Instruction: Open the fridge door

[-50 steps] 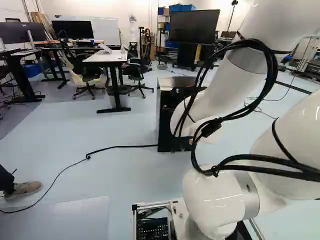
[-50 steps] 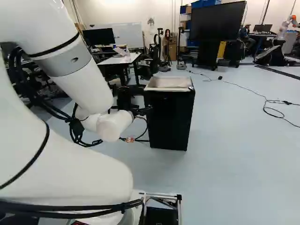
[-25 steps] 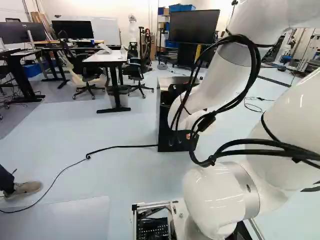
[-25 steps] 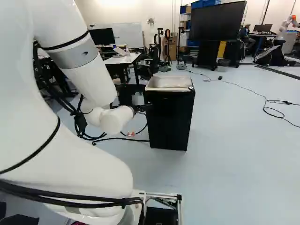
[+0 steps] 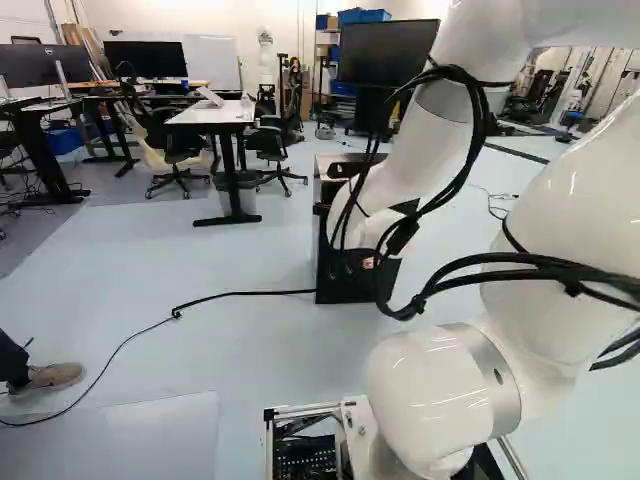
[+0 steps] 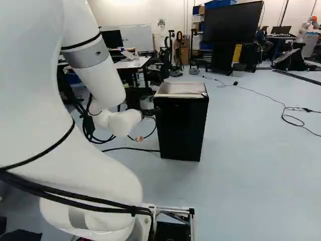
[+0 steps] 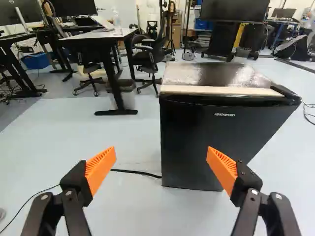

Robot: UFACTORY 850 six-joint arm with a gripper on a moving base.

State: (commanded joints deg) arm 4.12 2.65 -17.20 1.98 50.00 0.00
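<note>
- Pale lettering shows up high on the front of the black fridge (image 7: 189,132), and there's dark lettering nowhere near as plain to pick out elsewhere.
- Here's the arm (image 5: 440,130): up from its joint, over the top of the left base view, then slanting down to the wrist, which covers part of the fridge.
- Out at the end, the claw (image 6: 152,113) points towards the fridge; whether they touch, the base views can't settle.
- Wrist view now, and the claw (image 7: 161,152) is released, orange pads (image 7: 100,167) wide apart, one of them overlapping the door in sight.
- The fridge stands on the floor (image 6: 251,165), ahead of the claw and off to one side, its door closed.
- A black cable (image 5: 245,295) runs over the floor to the fridge's foot.
- Beyond: a desk (image 5: 205,115), an office chair (image 5: 270,142) and a big dark screen (image 6: 233,24).
</note>
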